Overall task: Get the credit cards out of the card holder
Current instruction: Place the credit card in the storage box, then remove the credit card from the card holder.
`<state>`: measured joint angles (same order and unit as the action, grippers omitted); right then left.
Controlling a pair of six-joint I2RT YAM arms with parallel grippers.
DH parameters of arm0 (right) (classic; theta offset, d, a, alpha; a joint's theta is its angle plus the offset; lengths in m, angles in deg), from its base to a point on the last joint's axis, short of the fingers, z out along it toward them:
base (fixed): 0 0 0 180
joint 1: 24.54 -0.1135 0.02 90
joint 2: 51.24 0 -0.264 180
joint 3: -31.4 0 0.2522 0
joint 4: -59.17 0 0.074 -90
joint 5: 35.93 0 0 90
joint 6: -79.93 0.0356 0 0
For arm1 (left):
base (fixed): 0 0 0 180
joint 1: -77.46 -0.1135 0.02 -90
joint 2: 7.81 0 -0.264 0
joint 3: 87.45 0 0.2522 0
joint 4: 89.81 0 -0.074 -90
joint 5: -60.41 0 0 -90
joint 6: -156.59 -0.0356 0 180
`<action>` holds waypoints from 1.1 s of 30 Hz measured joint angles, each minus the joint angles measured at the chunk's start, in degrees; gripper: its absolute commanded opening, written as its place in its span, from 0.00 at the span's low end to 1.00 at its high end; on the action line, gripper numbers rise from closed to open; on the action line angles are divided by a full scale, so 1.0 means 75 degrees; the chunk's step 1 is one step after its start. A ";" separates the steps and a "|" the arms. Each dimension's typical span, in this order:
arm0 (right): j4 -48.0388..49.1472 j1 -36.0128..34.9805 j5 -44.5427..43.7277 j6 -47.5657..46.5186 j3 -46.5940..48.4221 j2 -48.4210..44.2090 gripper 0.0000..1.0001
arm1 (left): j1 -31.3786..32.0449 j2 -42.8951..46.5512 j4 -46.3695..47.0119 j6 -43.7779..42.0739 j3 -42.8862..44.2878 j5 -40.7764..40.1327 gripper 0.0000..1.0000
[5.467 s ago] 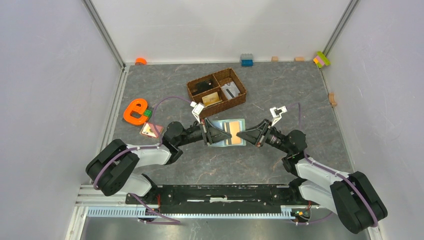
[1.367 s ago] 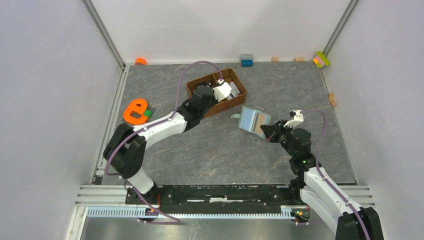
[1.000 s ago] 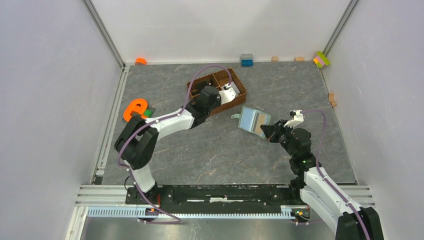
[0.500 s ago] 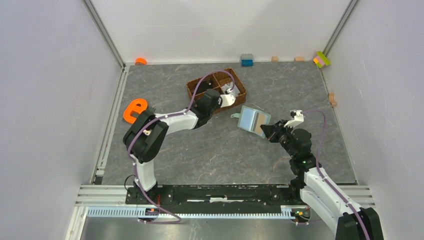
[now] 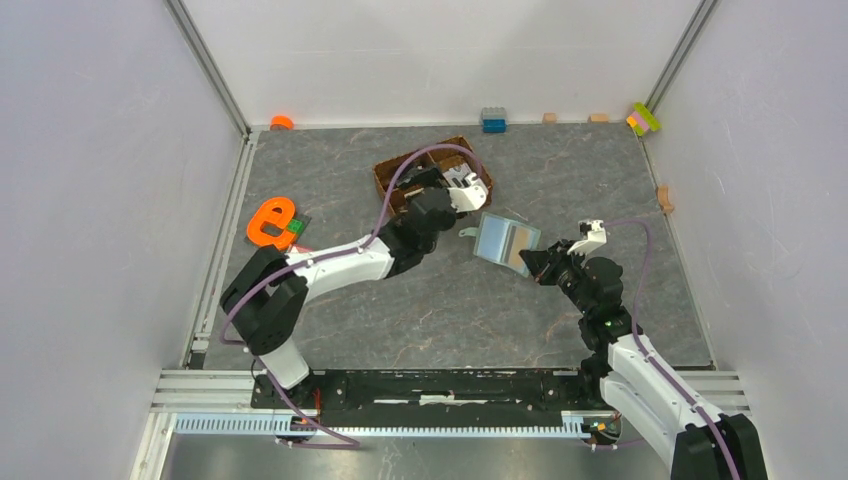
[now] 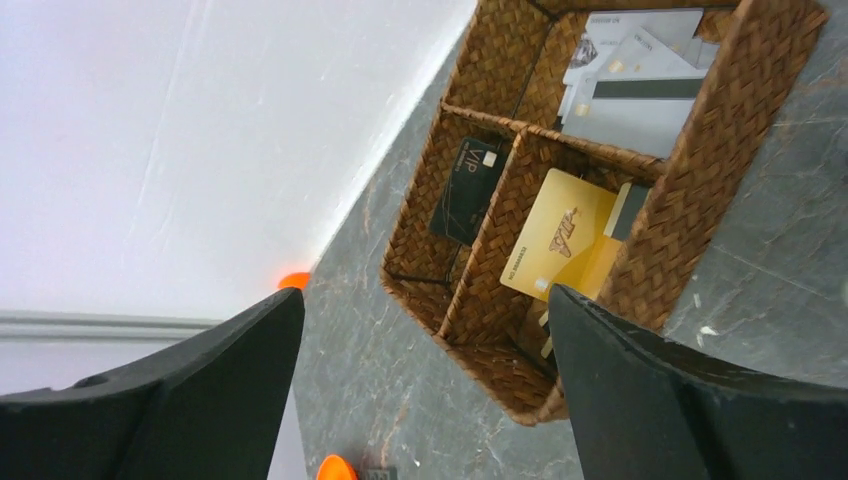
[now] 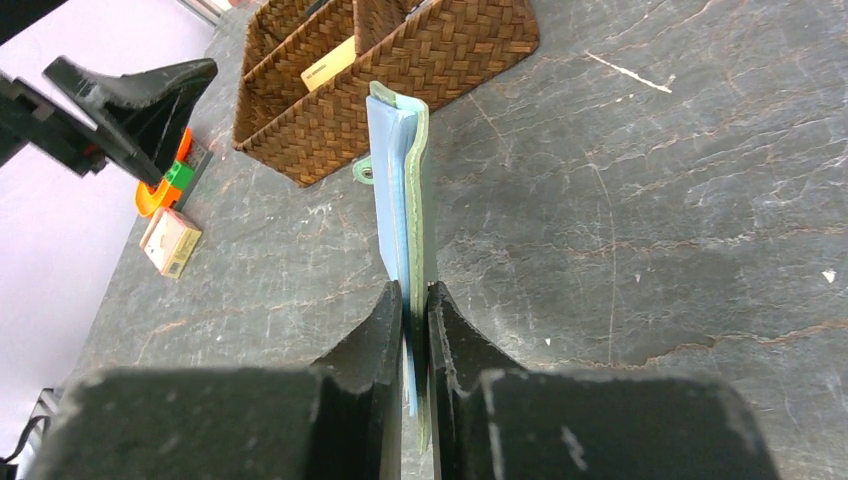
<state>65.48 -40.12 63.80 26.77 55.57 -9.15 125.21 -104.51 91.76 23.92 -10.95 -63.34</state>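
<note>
The card holder [image 7: 408, 190] is held on edge, its near margin clamped between the closed fingers of the right pincer [image 7: 415, 300]. The pale blue lining and the green cover are seen edge-on, and the two leaves are spread wide open. Its small snap tab [image 7: 365, 172] projects toward the wicker basket [image 6: 700, 170]. A narrow strip of worktop [image 5: 450, 300] is left between the holder and the basket's nearest corner, so the two are close but apart.

The left pincer [image 6: 420, 300] hangs over the basket, its fingers spread wide with nothing between them. Below it, a gold card [image 6: 558, 238] lies in the compartment against the basket's outer wall. A black card [image 6: 465, 188] is seen in the next compartment and pale grey cards [image 6: 630, 80] in the third. A small pinkish-white box lies on the worktop near the orange letter e [image 5: 268, 222].

Bare worktop extends on the near side between the two arms, and from the holder out toward the right wall. A blue block [image 5: 492, 119] sits at the back edge.
</note>
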 measured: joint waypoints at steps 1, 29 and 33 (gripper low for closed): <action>0.0000 0.0000 0.0047 0.0015 0.0000 0.0000 0.00 | 0.0204 0.0041 0.0187 0.0029 -0.0085 -0.0326 1.00; 0.1113 0.0000 0.1620 0.0970 -0.0408 -0.0761 0.00 | 0.2110 0.3649 -0.0822 0.8524 -0.2967 0.0790 1.00; 0.0901 0.0000 0.1405 0.0831 -0.0408 -0.1128 0.00 | 0.1355 0.3701 -0.0443 0.9090 -0.3401 0.1816 1.00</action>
<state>72.24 -40.12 74.34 33.00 52.51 -17.61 135.37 -76.76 88.44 92.09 -36.46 -49.73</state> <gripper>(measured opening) 0.134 0.996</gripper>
